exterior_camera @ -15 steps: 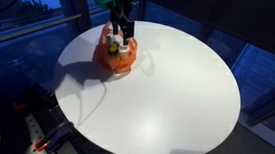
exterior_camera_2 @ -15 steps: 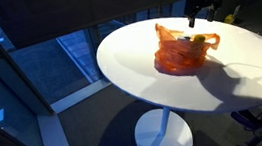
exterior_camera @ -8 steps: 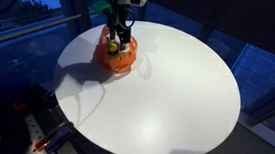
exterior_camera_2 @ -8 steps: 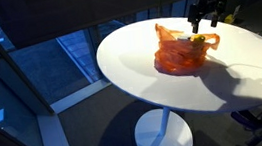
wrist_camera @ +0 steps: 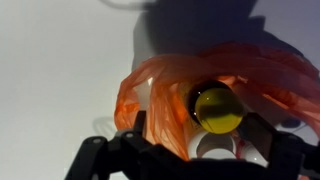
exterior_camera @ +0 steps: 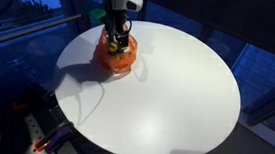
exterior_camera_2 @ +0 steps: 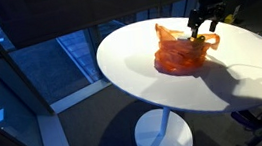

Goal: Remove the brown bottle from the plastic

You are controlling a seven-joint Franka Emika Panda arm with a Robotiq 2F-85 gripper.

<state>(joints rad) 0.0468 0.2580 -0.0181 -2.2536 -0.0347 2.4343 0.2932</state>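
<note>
An orange plastic bag (exterior_camera: 117, 59) lies on the round white table (exterior_camera: 166, 90), also seen in an exterior view (exterior_camera_2: 179, 55) and in the wrist view (wrist_camera: 160, 85). A dark brown bottle with a yellow cap (wrist_camera: 218, 108) stands upright in the bag's mouth; the cap shows in an exterior view (exterior_camera_2: 199, 39). My gripper (wrist_camera: 205, 138) is open, lowered to just above the bag's opening in both exterior views (exterior_camera: 118, 41) (exterior_camera_2: 204, 30), with a finger on each side of the bottle's top. I cannot tell whether the fingers touch it.
A white object (wrist_camera: 215, 150) sits in the bag beside the brown bottle. The bag is near the table's edge (exterior_camera: 75, 41). Glass walls and dark floor surround the table. Cables and gear lie on the floor (exterior_camera: 42, 139).
My gripper has come down from above the bag towards its opening and the bottle's top. The bag has not moved.
</note>
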